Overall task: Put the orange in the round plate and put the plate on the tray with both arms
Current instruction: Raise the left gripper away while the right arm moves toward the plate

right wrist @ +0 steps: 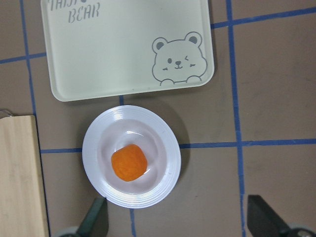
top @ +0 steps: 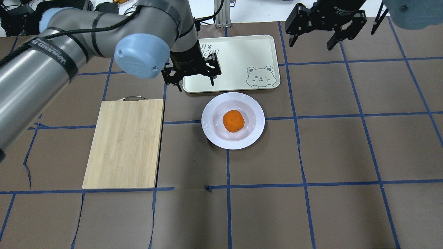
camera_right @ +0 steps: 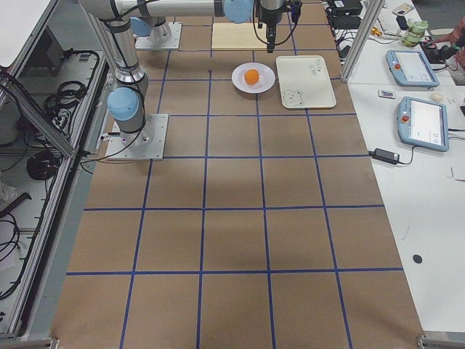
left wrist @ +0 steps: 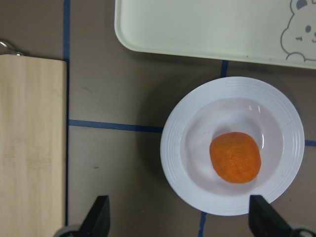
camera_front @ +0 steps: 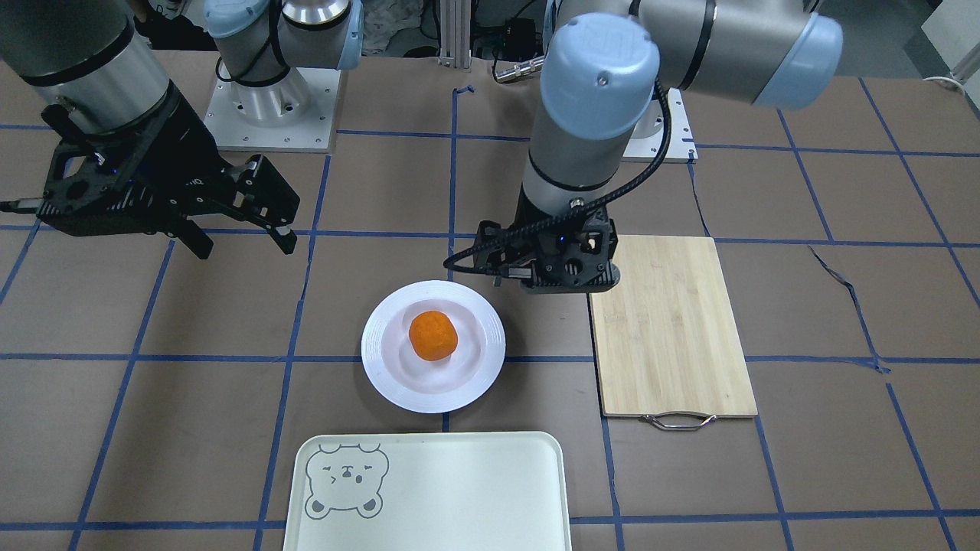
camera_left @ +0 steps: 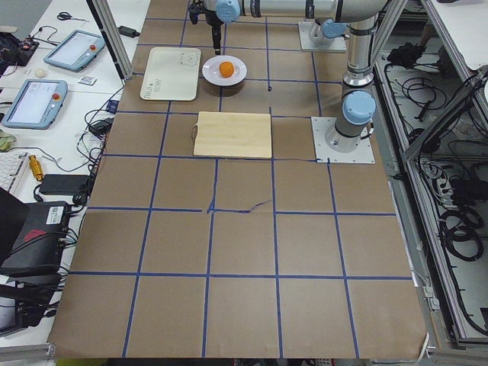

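Note:
The orange point(top: 233, 121) lies in the sunken centre of the white round plate point(top: 209, 129), which rests on the table just in front of the cream tray point(top: 235, 52). My left gripper point(top: 196, 85) hangs open above the table by the tray's near-left corner, to the left of the plate; its wrist view shows the orange point(left wrist: 235, 157) and plate point(left wrist: 173, 158) between the spread fingertips point(left wrist: 98, 215). My right gripper point(top: 310, 44) is raised and open, just to the right of the tray. Neither gripper holds anything.
A bamboo cutting board point(top: 126, 141) with a metal handle lies left of the plate, close under my left arm. Blue tape lines grid the brown table. The tray point(camera_front: 459, 497) carries a bear face point(camera_front: 344, 482) in one corner.

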You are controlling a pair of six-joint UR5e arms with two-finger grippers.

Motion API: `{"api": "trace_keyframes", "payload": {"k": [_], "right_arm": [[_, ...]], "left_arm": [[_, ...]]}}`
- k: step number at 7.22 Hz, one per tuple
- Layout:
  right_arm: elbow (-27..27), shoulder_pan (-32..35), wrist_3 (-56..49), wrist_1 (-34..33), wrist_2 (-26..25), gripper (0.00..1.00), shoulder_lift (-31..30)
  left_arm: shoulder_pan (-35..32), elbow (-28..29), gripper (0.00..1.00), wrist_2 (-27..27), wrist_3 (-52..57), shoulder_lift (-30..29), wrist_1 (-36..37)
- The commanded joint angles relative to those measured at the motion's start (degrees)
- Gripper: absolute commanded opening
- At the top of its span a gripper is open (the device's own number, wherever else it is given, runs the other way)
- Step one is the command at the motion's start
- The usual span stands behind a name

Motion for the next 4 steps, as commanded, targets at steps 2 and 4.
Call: {"api": "trace_keyframes", "payload": {"k": [2, 4], "right_arm": [[10.3, -3.6, -0.1, -12.5, 15.2, 1.00, 3.8], [21.8, -7.7, -0.3, -25.6, 25.6, 1.00, 6.2]], "left_arm": [[5.3, -3.6, 1.00, 0.1, 8.0, 6.8, -1.7], [6.2, -11.3, 1.00, 0.6, 11.5, 11.5, 1.5]]}}
